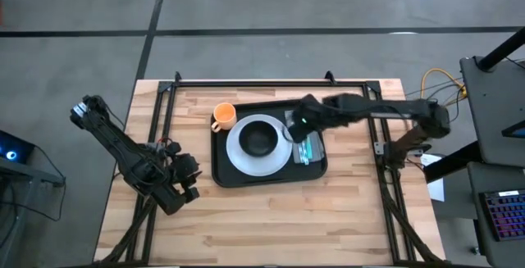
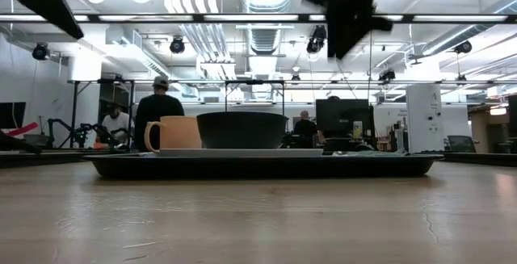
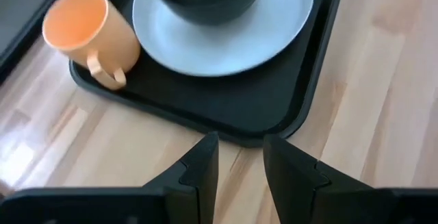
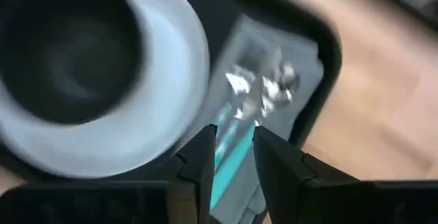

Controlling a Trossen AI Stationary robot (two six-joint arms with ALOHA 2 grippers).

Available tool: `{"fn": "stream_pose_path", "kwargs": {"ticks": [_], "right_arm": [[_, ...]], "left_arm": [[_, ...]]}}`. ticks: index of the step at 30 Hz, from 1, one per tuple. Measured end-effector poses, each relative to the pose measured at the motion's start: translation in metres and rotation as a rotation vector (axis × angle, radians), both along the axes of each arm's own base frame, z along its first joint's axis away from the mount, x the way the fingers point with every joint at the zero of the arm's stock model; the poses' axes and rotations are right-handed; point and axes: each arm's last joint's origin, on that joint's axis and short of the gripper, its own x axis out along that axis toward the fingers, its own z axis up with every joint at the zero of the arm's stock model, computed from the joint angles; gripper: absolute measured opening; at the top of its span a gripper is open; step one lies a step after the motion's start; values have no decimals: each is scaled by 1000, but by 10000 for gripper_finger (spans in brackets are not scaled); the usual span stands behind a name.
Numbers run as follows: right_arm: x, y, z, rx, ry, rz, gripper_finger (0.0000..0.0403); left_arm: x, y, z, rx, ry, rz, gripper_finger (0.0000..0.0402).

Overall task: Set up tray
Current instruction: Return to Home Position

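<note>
the left gripper waits off the tray's left near corner, high over the wooden table, its fingers a narrow gap apart and holding nothing. the black tray lies mid-table, its long side running left to right. on it, from the left: an orange mug at the far left corner, a white plate with a black bowl on it, then a grey napkin at the right end carrying teal-handled cutlery, long axes running near to far. the right gripper hangs directly above that napkin, lifted well clear of the tray in the low view, fingers slightly parted and empty. the setting looks complete, so the move that remains is this arm's retreat. its base stands to the right of the tray, so the way home leads up and rightward, away from the cutlery right under it.
</note>
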Motion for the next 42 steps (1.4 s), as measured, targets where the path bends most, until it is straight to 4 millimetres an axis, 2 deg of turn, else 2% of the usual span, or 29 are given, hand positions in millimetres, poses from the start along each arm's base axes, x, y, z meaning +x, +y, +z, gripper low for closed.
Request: {"fn": "stream_pose_path", "kwargs": {"ticks": [2,4,9,13,17,20,23,28,33,39,42], "right_arm": [[-8,21,22,-112,-33,71,87],[-24,42,39,-231,-56,101,85],[-95,79,62,-385,-145,20,88],[-142,91,59,-377,-316,21,94],[-167,94,31,-415,-464,25,98],[-167,93,4,-451,-493,55,97],[-153,98,-14,-499,-513,144,96],[-131,97,-32,-550,-534,269,97],[-121,83,-56,-470,-543,307,93],[-103,76,-68,-469,-710,496,86],[-99,71,-71,-504,-809,596,87]], "left_arm": [[-1,2,5,13,-27,-8,98],[-4,5,11,33,-68,-13,98],[-15,21,29,110,-216,0,98],[-27,39,43,113,-289,21,98],[-42,58,54,119,-403,91,98],[-48,67,55,141,-468,137,98],[-44,67,54,170,-503,117,98],[-25,68,49,237,-546,89,98],[3,86,31,185,-550,32,98],[29,118,2,53,-588,-50,98],[36,125,-8,47,-549,-37,98]]}}
